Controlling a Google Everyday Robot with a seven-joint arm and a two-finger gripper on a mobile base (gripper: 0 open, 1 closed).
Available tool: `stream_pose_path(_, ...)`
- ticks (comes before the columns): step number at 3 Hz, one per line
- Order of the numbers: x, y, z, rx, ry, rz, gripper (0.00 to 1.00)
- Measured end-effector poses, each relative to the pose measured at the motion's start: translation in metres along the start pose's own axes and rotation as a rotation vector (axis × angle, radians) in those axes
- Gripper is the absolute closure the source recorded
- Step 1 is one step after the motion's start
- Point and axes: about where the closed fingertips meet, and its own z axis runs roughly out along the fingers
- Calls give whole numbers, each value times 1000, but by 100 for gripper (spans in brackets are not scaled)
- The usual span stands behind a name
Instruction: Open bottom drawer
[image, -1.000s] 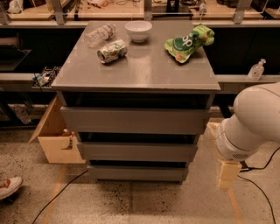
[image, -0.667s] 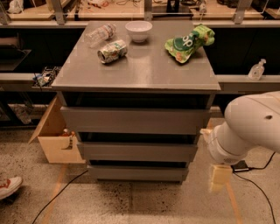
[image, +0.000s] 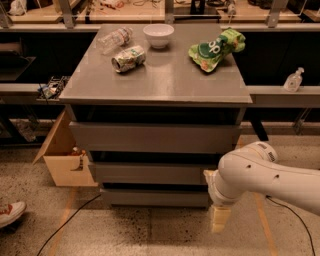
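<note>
The grey cabinet (image: 160, 90) has three plain handleless drawer fronts, stepping in toward the floor. The bottom drawer (image: 155, 197) is the narrowest and lowest, and it sits flush and shut just above the floor; its inside is hidden. The middle drawer (image: 150, 173) and the top drawer (image: 155, 137) are pulled out. My white arm (image: 260, 180) comes in from the right. My gripper (image: 220, 218) hangs down from it, a cream-coloured piece just right of the bottom drawer's right end, near the floor and apart from the front.
On the cabinet top lie a crushed can (image: 128, 58), a plastic bottle (image: 114, 39), a white bowl (image: 158, 35) and a green bag (image: 216, 48). An open cardboard box (image: 65, 162) stands at the left. A cable (image: 70, 220) and a shoe (image: 10, 212) lie on the floor.
My arm has swung left and lower, bringing the gripper from the far right to just beside the bottom drawer's right end. The drawers have not moved.
</note>
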Motion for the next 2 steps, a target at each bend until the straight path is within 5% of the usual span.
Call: stream_pose_path(2, -39, 5, 121, -31, -144, 4, 0)
